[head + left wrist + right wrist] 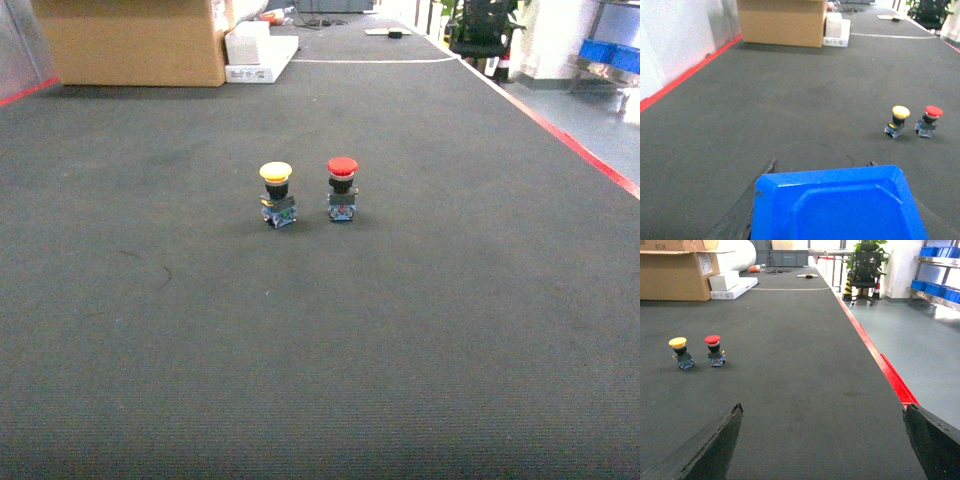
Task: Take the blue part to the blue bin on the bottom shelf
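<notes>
The left gripper (840, 200) is clamped on a bright blue moulded part (837, 205), the right gripper (822, 440) spread wide and empty, so carry it level clear of the yellow pushbutton (277, 193) and red pushbutton (342, 187); the bin's shelf is in view at the far right

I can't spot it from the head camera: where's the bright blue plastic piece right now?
The bright blue plastic piece shows only in the left wrist view, bottom centre, between the left gripper's fingers.
</notes>
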